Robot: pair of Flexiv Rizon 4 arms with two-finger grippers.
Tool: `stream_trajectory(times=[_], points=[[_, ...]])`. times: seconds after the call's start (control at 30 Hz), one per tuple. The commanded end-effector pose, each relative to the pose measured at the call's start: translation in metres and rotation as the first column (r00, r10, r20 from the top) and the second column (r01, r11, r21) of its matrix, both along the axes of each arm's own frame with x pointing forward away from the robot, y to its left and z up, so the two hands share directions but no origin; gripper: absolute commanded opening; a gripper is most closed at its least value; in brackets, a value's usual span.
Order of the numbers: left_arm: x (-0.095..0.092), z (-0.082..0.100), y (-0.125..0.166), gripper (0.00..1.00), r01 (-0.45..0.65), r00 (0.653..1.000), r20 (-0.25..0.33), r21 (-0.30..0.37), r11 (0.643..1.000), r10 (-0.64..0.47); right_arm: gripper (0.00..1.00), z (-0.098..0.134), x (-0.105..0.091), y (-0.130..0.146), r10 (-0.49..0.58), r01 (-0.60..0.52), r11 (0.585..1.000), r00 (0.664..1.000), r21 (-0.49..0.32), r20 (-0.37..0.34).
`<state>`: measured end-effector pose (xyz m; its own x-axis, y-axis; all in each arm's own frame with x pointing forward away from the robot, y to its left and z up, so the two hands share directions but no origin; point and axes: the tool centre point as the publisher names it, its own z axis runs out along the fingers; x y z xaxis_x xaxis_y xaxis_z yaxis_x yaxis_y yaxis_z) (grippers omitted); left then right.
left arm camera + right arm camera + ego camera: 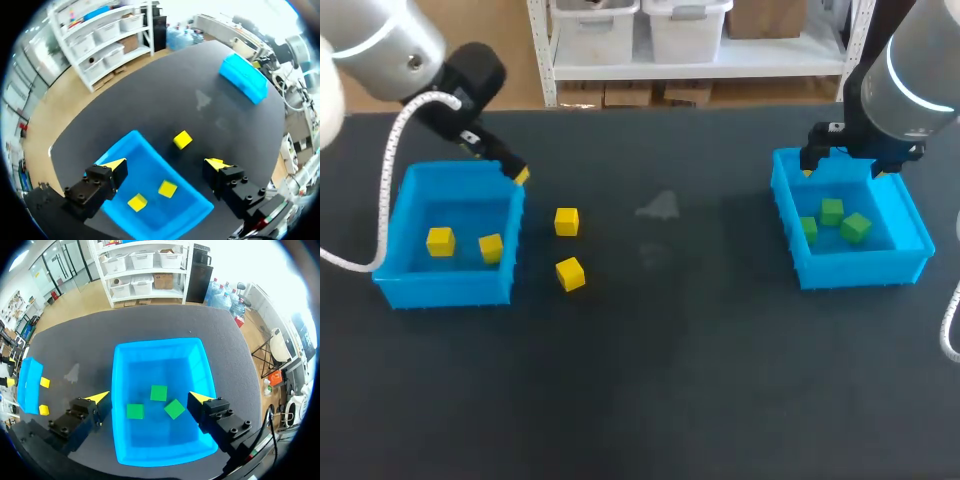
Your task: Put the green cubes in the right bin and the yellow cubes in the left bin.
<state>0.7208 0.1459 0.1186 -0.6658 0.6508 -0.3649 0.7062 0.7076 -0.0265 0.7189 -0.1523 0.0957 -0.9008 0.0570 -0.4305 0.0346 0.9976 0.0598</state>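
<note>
1. Currently my left gripper (165, 163) hangs wide open and empty over the left bin (448, 288).
2. My right gripper (148, 397) is wide open and empty above the right bin (860, 268).
3. Two yellow cubes (440, 240) sit in the left bin; two loose cubes (566, 221) lie on the table (660, 380) beside it.
4. Three green cubes (832, 210) are in the right bin.

We can read no text, label, number or sign in any of our views. The left bin (395, 290), the right bin (860, 270), the yellow cubes (567, 221) and the green cubes (832, 211) show only plain coloured faces, and the dark table (670, 380) shows plain too.
</note>
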Motion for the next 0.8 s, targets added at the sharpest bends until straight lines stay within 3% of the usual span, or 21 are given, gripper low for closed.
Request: stream_trajectory(times=[0.03, 0.43, 0.8], points=[[0.009, -0.008, -0.01, 1.0, 0.09, 0.996, -0.017, 0.009, 0.996, -0.09, 1.0, -0.001, -0.001, 0.0, -0.001, 0.001, 1.0, 1.0, 0.0, 0.004], [0.018, -0.02, -0.02, 1.0, 0.295, 0.955, -0.037, 0.08, 0.952, -0.293, 1.0, -0.001, -0.001, 0.0, -0.001, 0.001, 1.0, 1.0, 0.0, 0.004], [0.021, -0.028, -0.05, 1.0, 0.513, 0.858, -0.046, 0.13, 0.849, -0.512, 1.0, -0.001, -0.001, 0.0, -0.001, 0.001, 1.0, 1.0, 0.0, 0.004]])
